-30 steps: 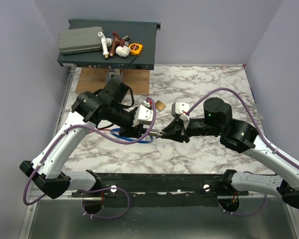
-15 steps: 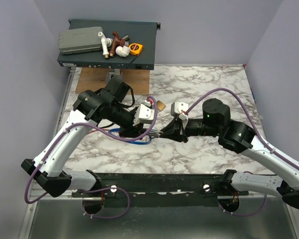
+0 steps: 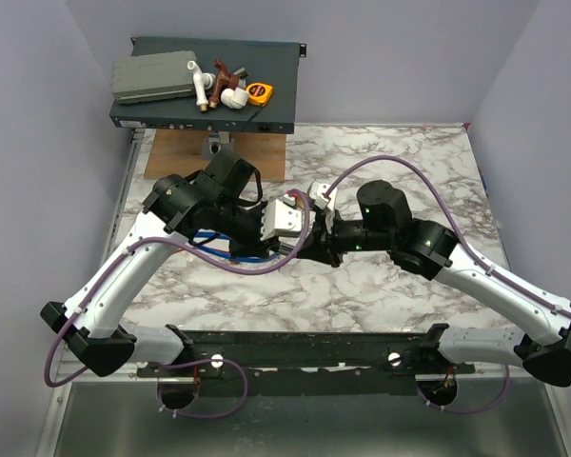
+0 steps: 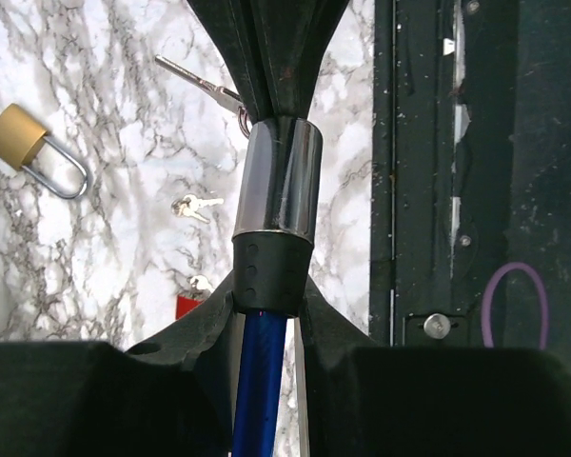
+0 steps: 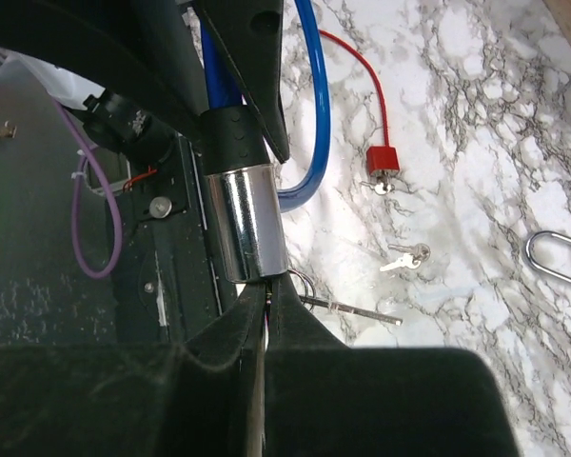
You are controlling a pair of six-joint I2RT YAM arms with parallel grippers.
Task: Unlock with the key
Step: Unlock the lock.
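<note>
Key-turn step judged in hand. Left gripper (image 4: 271, 286) was clamped round the cable lock's chrome barrel (image 4: 278, 176), frame centre. Right gripper (image 5: 266, 290) was pinched fully shut at the barrel mouth, apparently on a ringed key with its blade hidden. Its ring (image 5: 303, 283) and spare key (image 5: 357, 311) were seen dangling. Red cable padlock with a key (image 5: 381, 160) in it was seen lying untouched on the marble, upper right of the right wrist view. Next: 1 steady twist needed, barrel held still.

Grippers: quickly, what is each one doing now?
Left gripper: closed on the blue cable lock.
Right gripper: closed at the lock's end; held thing hidden.
</note>
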